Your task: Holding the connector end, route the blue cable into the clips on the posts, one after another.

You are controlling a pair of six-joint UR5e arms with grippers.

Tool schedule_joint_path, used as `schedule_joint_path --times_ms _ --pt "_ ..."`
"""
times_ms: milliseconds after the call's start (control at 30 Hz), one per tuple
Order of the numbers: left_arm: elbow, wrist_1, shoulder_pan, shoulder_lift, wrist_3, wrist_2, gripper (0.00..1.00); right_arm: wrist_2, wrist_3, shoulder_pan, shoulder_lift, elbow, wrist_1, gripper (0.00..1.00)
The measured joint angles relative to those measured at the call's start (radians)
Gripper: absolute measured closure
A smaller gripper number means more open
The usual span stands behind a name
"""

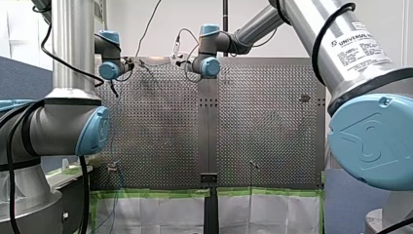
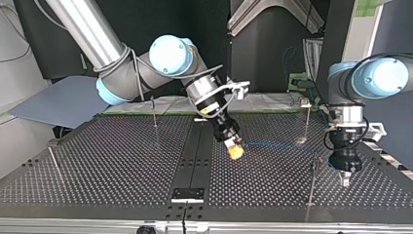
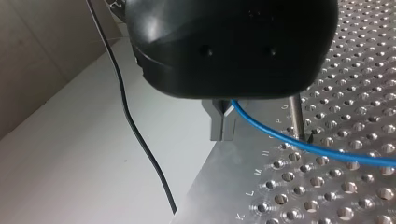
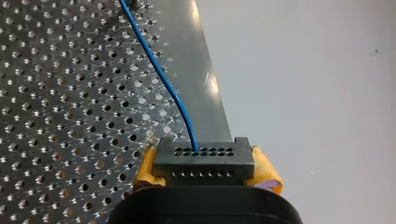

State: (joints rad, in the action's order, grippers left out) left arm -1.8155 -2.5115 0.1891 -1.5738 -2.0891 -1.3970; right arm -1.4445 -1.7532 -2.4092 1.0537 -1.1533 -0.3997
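Right claw (image 2: 235,151): closed on the black connector (image 4: 204,158), with its yellow pads (image 4: 266,173) pressed against the two short ends of the block.
Left claw (image 3: 222,125): metal fingers drawn together, with the blue cable (image 3: 280,135) issuing from near their root. It appears lightly pinched there, though the contact itself is hidden.
Cable run: leaves the connector face between the right claw's pads, then runs ahead of that claw in a slack curve just above the bench (image 3: 327,186) to the left claw.
Post (image 3: 296,116): thin metal rod just beside the left claw. The cable crosses in front of it, and no clip shows here.
Handling (judged): the cable is thin, light and limp. It sags between the two holds and cannot be pushed, only led under gentle tension.
Where to hold (judged): the connector is rigid and flat-sided, so its ends give the sure grip. A loose second hold near the post can guide the cable.
Weak point (judged): the single wire's entry into the connector, which a hard pull may strain.
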Motion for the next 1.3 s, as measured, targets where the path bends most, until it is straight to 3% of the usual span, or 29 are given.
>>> schedule_joint_path --times_ms 333,1033,1300 --pt "0.007 0.000 -0.002 -0.030 -0.017 0.018 1.00 0.002 -0.001 0.010 -0.002 0.031 0.017 1.00" --pt "0.030 0.007 0.009 -0.059 -0.021 0.028 1.00 0.000 -0.004 0.062 -0.016 0.034 0.016 1.00" --pt "0.046 0.029 0.013 -0.081 -0.040 0.030 1.00 0.014 -0.006 0.079 -0.018 0.037 0.015 1.00"
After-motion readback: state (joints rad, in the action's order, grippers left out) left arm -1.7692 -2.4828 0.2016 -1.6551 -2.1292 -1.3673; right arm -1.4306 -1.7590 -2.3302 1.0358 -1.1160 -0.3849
